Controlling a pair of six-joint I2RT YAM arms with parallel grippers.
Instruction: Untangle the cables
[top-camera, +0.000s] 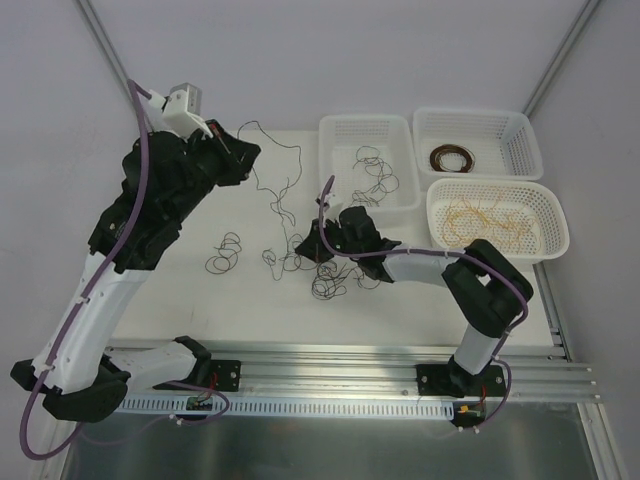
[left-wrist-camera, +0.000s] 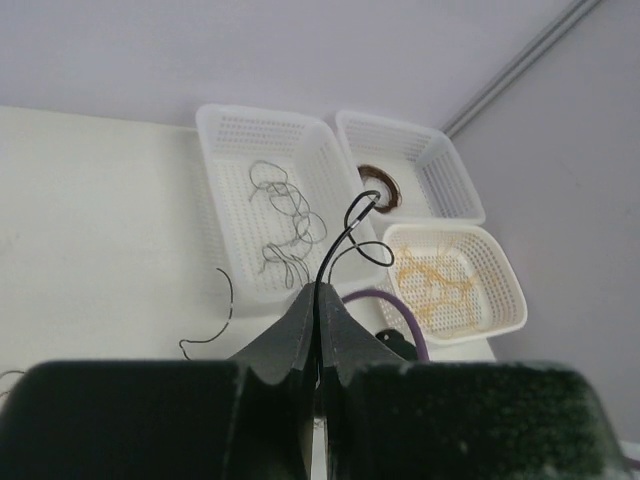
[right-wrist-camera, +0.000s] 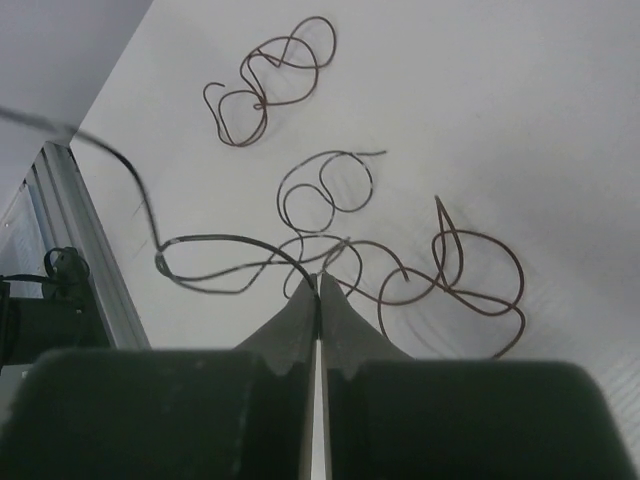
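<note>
A long black cable (top-camera: 283, 190) runs from my raised left gripper (top-camera: 238, 142) down to the tangled cables (top-camera: 300, 262) on the white table. In the left wrist view my left gripper (left-wrist-camera: 322, 288) is shut on that black cable (left-wrist-camera: 345, 225), which loops up out of the fingertips. My right gripper (top-camera: 314, 242) sits low at the tangle. Seen from the right wrist, the right gripper (right-wrist-camera: 318, 277) is shut on a black cable (right-wrist-camera: 220, 238) that arcs off to the left. Dark brown cables (right-wrist-camera: 470, 270) curl beside its fingertips, and one brown curl (right-wrist-camera: 275, 70) lies apart.
A loose dark curl (top-camera: 225, 252) lies left of the tangle. Three white baskets stand at the back right: one (top-camera: 365, 120) holds black wires, one (top-camera: 475, 112) a brown coil (top-camera: 452, 158), one (top-camera: 495, 185) yellow-tan wires (top-camera: 490, 220). A metal rail (top-camera: 330, 360) runs along the near edge.
</note>
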